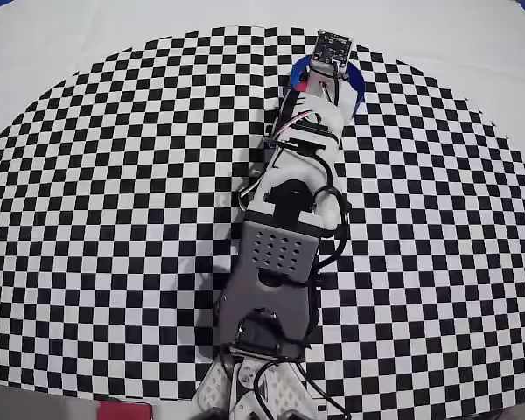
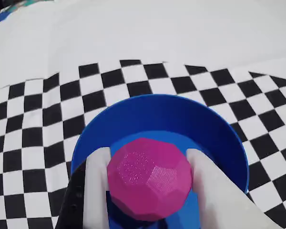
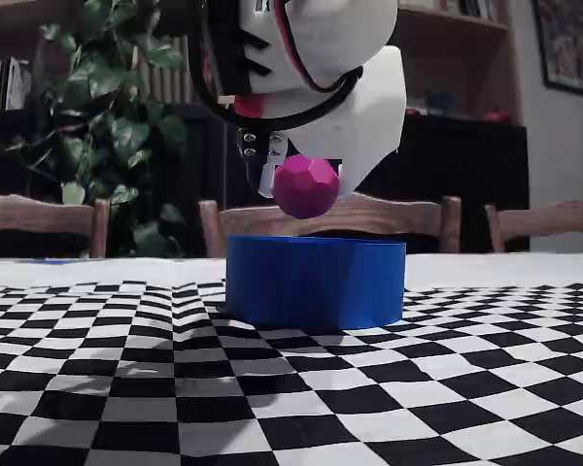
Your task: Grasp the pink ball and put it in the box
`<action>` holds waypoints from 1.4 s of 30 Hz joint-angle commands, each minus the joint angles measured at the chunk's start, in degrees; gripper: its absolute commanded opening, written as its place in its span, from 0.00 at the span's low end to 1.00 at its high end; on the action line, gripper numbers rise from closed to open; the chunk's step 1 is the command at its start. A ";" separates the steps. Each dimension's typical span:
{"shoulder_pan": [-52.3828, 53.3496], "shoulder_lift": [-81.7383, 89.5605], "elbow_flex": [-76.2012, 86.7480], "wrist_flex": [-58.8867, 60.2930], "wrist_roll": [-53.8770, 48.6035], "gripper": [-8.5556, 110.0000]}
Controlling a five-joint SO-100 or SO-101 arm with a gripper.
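Where the overhead view looks down on the checkered cloth (image 1: 114,175), the arm (image 1: 284,236) extends from the bottom edge toward the top and covers most of the box (image 1: 357,87), of which only blue rim segments show on either side of the wrist; the pink ball cannot be made out in this view. Seen from the wrist view, the gripper (image 2: 148,167) holds the pink ball (image 2: 148,177) between its two white fingers (image 2: 97,186), one finger pressed against each side of the faceted sphere. The ball sits directly over the blue interior of the box (image 2: 181,114), whose far wall curves behind it. Seen from the fixed view at table level, the gripper (image 3: 306,184) hangs above the box (image 3: 316,282), with the pink ball (image 3: 306,186) clamped in it and clear of the rim, a visible gap separating ball and box. Wooden chairs (image 3: 39,223) and a leafy plant (image 3: 117,116) stand behind the table.
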 commanded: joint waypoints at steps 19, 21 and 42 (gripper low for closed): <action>1.23 -4.13 -9.23 1.67 -0.26 0.07; 1.23 -4.48 -9.67 1.76 -0.26 0.07; 1.41 -6.94 -13.01 2.64 -0.26 0.07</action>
